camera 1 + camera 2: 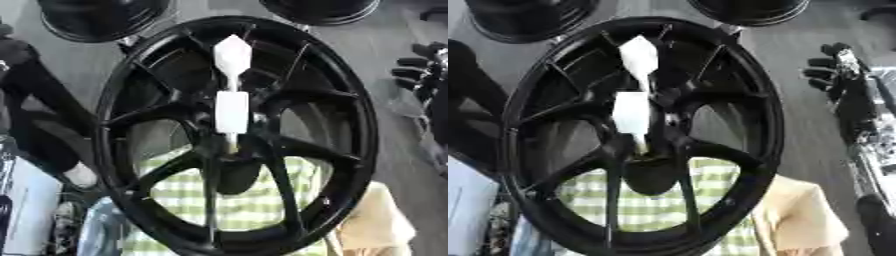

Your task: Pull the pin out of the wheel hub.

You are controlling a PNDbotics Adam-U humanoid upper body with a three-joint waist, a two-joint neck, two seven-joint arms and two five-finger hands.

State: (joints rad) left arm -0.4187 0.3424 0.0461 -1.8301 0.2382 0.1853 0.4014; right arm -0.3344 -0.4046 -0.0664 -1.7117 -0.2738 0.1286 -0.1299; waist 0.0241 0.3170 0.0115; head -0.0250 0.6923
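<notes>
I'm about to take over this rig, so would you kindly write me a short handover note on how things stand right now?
Right hand: at the right edge, beside the wheel, holding nothing; fingers look relaxed and open.
Left hand: not in view.
Large black spoked wheel fills the centre, over a green checked cloth.
White plastic pin is seated in the hub, its pointed end up.
Done: nothing visible.
Left: reach over, grasp the pin, pull it out.

Black wheel hub [236, 135], white pin [232, 90], green-white checked cloth [232, 200]
</notes>
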